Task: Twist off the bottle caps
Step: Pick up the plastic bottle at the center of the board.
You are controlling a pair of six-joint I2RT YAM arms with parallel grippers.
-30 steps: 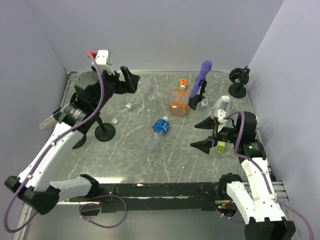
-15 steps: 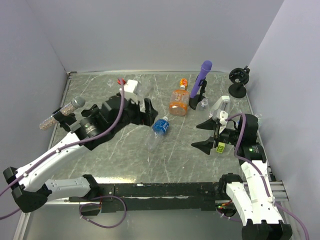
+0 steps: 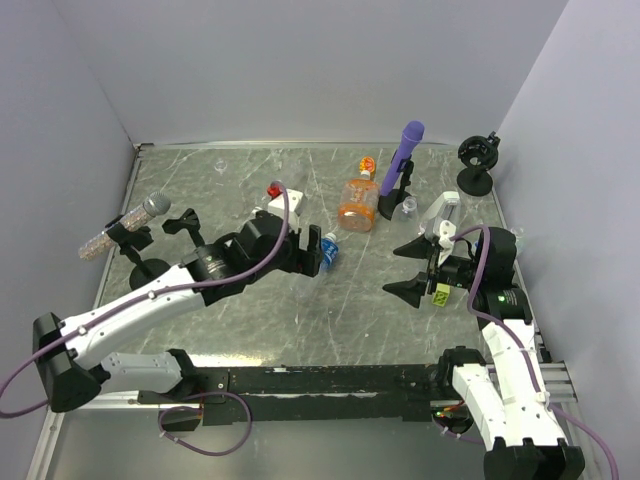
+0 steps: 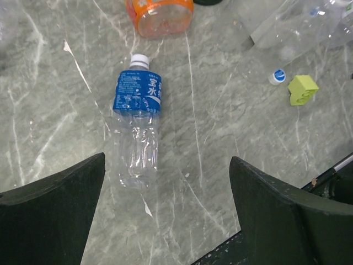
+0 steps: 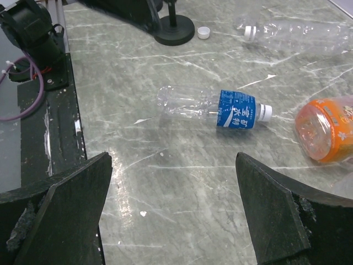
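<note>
**Inspector:** Step in hand?

**Assessor:** Approach, by my reading. The left gripper (image 4: 167, 160) hangs over the blue-label bottle (image 4: 137, 121), which lies on its side on the table (image 4: 231, 182), mid-field. Its white cap (image 4: 139, 59) is on and points toward the orange bottle (image 4: 160, 8), which lies near it.

**Inspector:** Fingers?

**Assessor:** Left: spread wide, holding nothing and touching nothing; the bottle lies between them in the wrist view, toward the left finger. Right gripper (image 3: 390, 270): likewise spread wide and empty, well apart from the bottle on its own side.

**Inspector:** Next move?

**Assessor:** Likely a descent to close on the clear body, then a second grip on the cap to turn it (the thin wall looks apt to buckle, so a light squeeze is advisable). The capped end is the one nearer the right arm.
</note>
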